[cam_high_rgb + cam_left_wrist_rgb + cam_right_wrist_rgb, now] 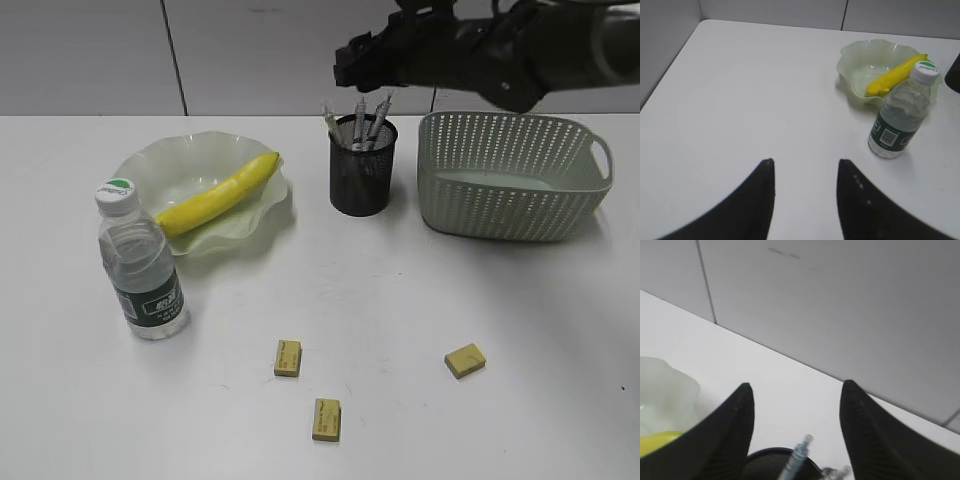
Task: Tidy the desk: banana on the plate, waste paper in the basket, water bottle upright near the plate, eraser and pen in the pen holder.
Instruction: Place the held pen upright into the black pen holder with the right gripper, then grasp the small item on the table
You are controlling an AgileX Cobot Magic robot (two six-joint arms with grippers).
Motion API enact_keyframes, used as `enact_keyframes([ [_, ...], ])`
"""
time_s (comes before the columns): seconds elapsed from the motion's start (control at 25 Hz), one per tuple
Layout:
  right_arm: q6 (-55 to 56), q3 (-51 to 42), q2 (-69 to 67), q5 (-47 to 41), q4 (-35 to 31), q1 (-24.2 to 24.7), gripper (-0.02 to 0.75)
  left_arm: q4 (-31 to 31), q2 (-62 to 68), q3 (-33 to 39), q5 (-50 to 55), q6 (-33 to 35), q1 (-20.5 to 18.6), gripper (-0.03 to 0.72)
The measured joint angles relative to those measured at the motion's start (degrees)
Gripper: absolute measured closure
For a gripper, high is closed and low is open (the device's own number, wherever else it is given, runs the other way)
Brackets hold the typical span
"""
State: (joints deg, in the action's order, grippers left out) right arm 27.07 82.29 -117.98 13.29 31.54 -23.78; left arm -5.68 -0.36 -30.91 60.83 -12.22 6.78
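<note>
The banana lies on the pale green plate. The water bottle stands upright just in front of the plate's left side. The black mesh pen holder holds three pens. Three yellow erasers lie on the desk: one at front centre, one nearer, one to the right. My right gripper is open and empty, raised above the pen holder. My left gripper is open and empty over bare desk, left of the bottle. No waste paper shows.
The perforated green basket stands at the back right, beside the pen holder; its inside looks empty. My right arm spans the top of the exterior view. A grey wall runs behind the desk.
</note>
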Motion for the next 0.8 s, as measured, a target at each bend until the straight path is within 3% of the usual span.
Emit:
enact_keyframes([
  [0.28, -3.27, -3.24, 21.07, -35.58, -2.9, -0.22, 0.329, 0.0, 0.0, 0.0, 0.0, 0.0, 0.0, 0.379],
  [0.44, -14.66, -14.92, 37.53, -49.33, -14.12, -0.22, 0.357, 0.0, 0.0, 0.0, 0.0, 0.0, 0.0, 0.379],
  [0.6, -18.78, -27.96, 55.6, -61.62, -22.91, -0.22, 0.361, 1.44, 0.36, 0.0, -0.35, 0.62, 0.0, 0.379],
  [0.68, -19.22, -34.21, 65.74, -67.42, -23.96, -0.22, 0.364, 4.78, 2.99, -0.52, -1.55, 4.6, 0.0, 0.379],
  [0.8, -19.33, -41.34, 80.71, -74.87, -24.47, -0.22, 0.365, 14.94, 10.51, -1.32, -6.39, 15.59, 0.0, 0.374],
])
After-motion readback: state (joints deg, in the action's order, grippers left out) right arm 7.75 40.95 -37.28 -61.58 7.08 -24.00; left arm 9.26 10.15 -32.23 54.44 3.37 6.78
